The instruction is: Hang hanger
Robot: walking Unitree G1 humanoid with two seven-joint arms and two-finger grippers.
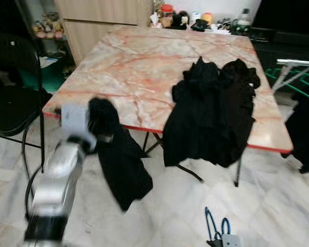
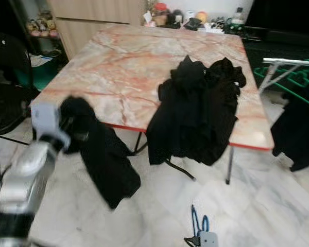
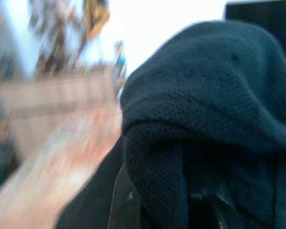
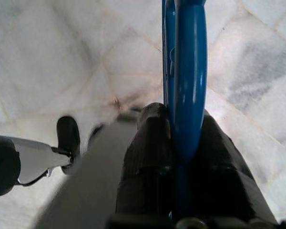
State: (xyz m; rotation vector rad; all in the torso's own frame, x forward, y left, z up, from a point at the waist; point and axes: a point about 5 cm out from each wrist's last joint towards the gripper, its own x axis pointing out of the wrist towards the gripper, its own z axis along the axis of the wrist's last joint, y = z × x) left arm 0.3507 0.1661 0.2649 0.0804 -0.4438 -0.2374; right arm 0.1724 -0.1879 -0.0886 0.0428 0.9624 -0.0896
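Fingers of the right gripper [image 4: 181,157] are pressed tight on a blue hanger [image 4: 186,71], a little above table height over the pale floor [image 1: 278,206]. The hanger's loop pokes up at the bottom of the head view.

The left gripper [image 1: 95,126] is up near the corner of the surface [image 1: 139,67]. A black cloth [image 1: 121,164] hangs from it, pinched between its fingers.

A bigger pile of black clothes [image 1: 216,113] lies on the surface and droops over the near edge.

I think the job now is to bring the hanger over to the rack [image 1: 293,69] on the right, where green hangers [image 2: 293,82] and a dark garment [image 2: 293,134] already hang. To do it well, the right arm should lift the hanger with its hook up, then set the hook over the bar slowly and let go only when it sits there.

Mind the near right corner of the surface and its leg [image 1: 238,172]; they stand between the hanger and the rack. The floor in front looks open. A black chair [image 1: 13,98] stands on the left, near the left arm, so swing that way with care.
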